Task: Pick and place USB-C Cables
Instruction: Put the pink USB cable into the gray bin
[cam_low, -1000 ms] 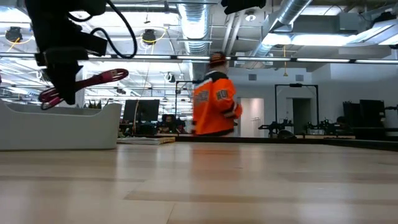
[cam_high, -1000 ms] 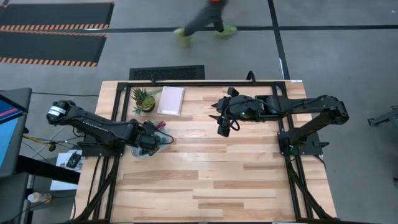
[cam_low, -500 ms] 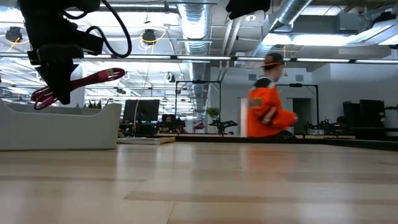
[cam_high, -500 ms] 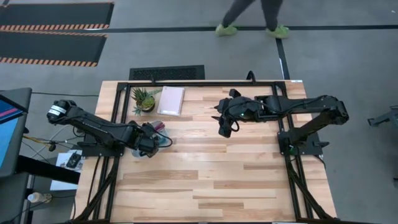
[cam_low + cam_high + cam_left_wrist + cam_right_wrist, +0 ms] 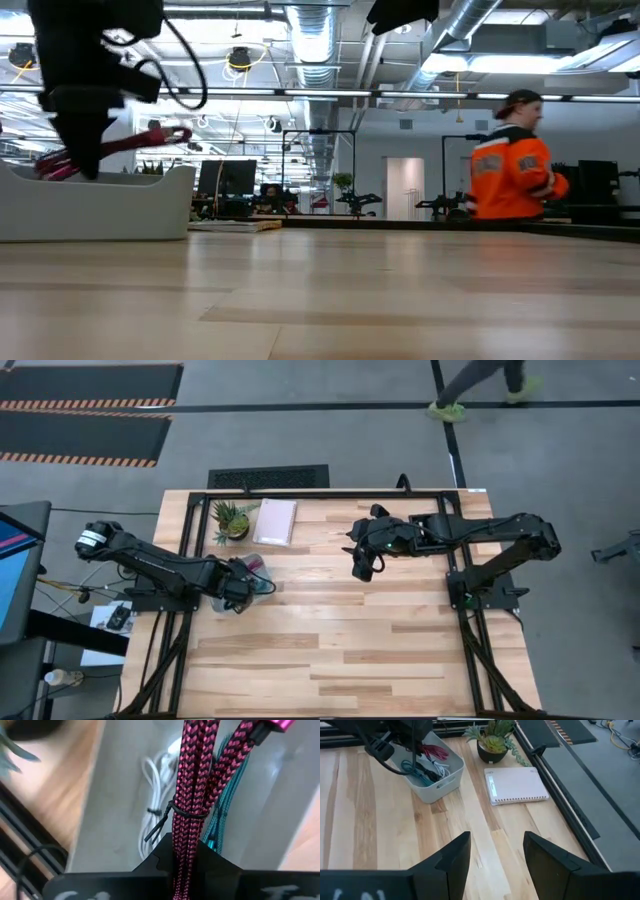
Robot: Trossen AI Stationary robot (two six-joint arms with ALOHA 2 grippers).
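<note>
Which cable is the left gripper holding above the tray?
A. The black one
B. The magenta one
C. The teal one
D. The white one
B. In the left wrist view the left gripper is shut on the magenta cable, while the white cable and the teal cable lie below in the tray.

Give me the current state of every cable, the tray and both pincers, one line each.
Magenta cable: gripped in the left pincer, held above the tray.
White cable: lying in the tray.
Teal cable: lying in the tray.
Tray: upright on the table, holding cables.
Left pincer: shut on the magenta cable, over the tray.
Right pincer: open, empty, raised above the table.
Notebook: closed, flat on the table.
</note>
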